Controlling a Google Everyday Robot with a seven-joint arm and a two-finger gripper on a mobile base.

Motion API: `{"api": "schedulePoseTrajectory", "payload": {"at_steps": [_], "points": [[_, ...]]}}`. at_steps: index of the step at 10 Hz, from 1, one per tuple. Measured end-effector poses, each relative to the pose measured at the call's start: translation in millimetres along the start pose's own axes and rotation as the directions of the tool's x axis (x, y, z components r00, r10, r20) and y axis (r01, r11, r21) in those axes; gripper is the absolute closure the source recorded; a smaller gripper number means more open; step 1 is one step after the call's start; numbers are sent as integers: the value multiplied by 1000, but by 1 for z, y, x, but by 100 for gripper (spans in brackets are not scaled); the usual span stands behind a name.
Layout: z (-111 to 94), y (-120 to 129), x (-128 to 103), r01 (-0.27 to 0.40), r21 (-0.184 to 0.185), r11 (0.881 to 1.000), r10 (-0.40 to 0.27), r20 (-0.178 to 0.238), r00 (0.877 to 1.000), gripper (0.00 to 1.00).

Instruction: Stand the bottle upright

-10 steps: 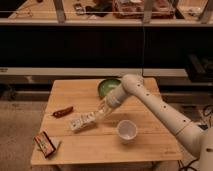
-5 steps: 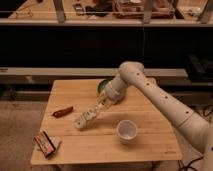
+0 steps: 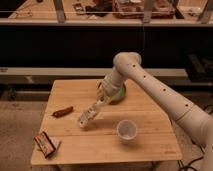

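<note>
bottle (image 3: 87, 116): small, whitish plastic, pale label. Slants down and to the view's left from the fingers, its top end at the fingertips, its bottom end at or just above the table (image 3: 150, 150); not yet upright

gripper (image 3: 101, 103): at the table's middle, fingers closed, seemingly on the bottle's top end

Handling, as judged: light; thin walls, probably squeezable; smooth, and apt to swivel in a narrow pinch. Best hold is across the body just below the cap, so the base can settle flat

Also present: green bowl (image 3: 120, 94), just behind the fingers; white cup (image 3: 127, 130), near, in front and to their right in view; reddish stick (image 3: 63, 111), to their left; snack packet (image 3: 46, 144), well apart, front left
</note>
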Motion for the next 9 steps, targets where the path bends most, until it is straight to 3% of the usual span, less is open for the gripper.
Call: {"api": "schedulePoseTrajectory", "payload": {"at_steps": [3,4,7,9], "points": [[-10,2,-3,55,-71,996,-62,-99,993,94],[-18,-1,-2,73,-83,994,-85,-148,985,94],[-30,-2,-4,107,-114,988,-132,-242,961,94],[-37,-2,-5,107,-118,987,-136,-276,952,94]]}}
